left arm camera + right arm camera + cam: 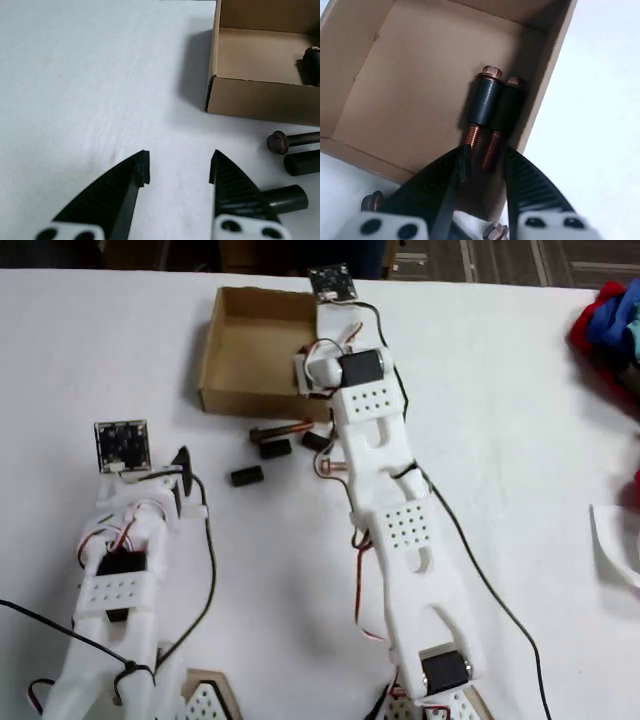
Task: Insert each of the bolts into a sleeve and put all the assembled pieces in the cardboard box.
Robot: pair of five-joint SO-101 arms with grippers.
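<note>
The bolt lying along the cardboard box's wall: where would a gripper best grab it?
Probably the bare shaft of the bolt, around its middle, coming straight down from above with a finger on each side. It lies flat along the box wall, head at one end, and a black sleeve sits close beside it, so room is tight.

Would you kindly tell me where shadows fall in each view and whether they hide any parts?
High view: even light, faint shadows beside the loose sleeves. Left wrist view: the cardboard box darkens the table along one outer wall. Right wrist view: the two assembled bolts lie in shade against the box wall, yet readable.
</note>
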